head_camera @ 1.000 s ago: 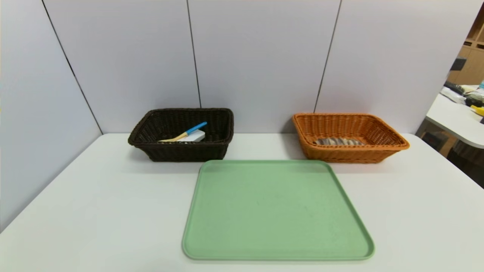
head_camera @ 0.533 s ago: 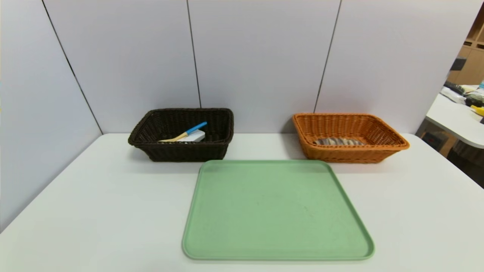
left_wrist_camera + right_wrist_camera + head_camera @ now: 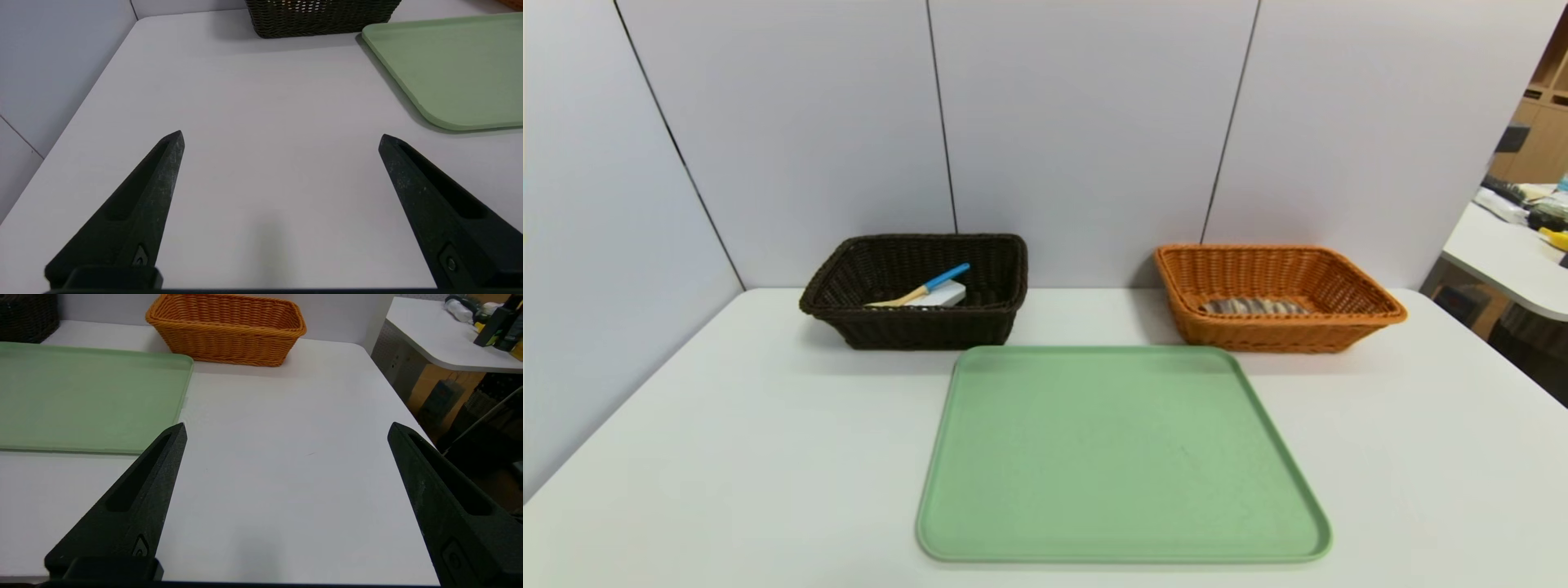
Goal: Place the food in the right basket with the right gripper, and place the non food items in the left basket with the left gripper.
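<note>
- Nothing on the table has shifted across the head views: both baskets, their contents and the tray sit exactly where they were a second ago.
- Left tool (image 3: 280,139): its two black pointed fingers stand wide apart and empty, aimed level over bare white table (image 3: 261,102), with the corner of the green tray (image 3: 449,61) off to one side and the left basket (image 3: 322,16) beyond.
- Right tool (image 3: 286,430): fingers likewise spread wide with nothing between them, pointing level across the table toward the right basket (image 3: 229,332), well short of it.
- Neither arm shows in the head view, so both appear pulled back low at the near edge.
- In the head view the green tray lies bare.
- The food (image 3: 1254,307), a striped twisted loaf, lies inside the orange right basket. I judge it soft and light, easily dented; a gentle pinch across its middle would suit.
- The yellow spoon (image 3: 923,288) with its blue handle leans on the white case (image 3: 941,296) inside the dark left basket. The spoon looks stiff, light and slim, best taken at the handle; the case looks rigid, flat and smooth, best held across its short edges.
- Sorting looks complete to me.
</note>
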`<state>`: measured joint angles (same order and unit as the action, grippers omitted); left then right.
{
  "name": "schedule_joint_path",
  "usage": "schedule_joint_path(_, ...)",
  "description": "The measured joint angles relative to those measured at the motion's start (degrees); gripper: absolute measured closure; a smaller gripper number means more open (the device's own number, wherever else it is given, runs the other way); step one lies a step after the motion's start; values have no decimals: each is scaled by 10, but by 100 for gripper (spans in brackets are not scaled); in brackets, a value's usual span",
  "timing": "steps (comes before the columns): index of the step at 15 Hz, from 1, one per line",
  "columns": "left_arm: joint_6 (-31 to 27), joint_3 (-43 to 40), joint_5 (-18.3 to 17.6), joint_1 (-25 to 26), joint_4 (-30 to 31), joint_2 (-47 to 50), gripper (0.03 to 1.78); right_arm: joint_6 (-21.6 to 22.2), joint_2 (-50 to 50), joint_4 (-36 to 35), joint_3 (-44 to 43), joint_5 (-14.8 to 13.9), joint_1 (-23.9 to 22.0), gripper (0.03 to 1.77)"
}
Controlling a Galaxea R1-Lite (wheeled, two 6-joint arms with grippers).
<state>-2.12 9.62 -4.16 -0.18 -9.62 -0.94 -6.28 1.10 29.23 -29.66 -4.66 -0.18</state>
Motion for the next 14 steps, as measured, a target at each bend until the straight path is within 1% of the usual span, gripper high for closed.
schedule_joint_path(3, -10, -45, -12, 0, 62, 8, 12, -3, -10, -86, 81, -42, 0, 10)
schedule_joint_path(6, -10, -72, -16, 0, 93, 9, 12, -3, -12, -181, 178, -74, 0, 10)
schedule_joint_path(7, -9, -76, -17, 0, 94, 10, 12, -2, -12, -205, 207, -78, 0, 10)
schedule_joint_path(8, -7, -77, -16, 0, 94, 10, 12, 0, -12, -231, 228, -77, 0, 10)
schedule_joint_path(9, -5, -78, -15, -1, 94, 10, 12, 0, -12, -242, 238, -69, 0, 10)
schedule_joint_path(10, -4, -79, -14, -1, 94, 10, 12, 0, -12, -242, 243, -54, 0, 10)
schedule_joint_path(14, -1, -81, -12, -1, 97, 10, 12, -20, -12, -248, 257, 23, 0, 10)
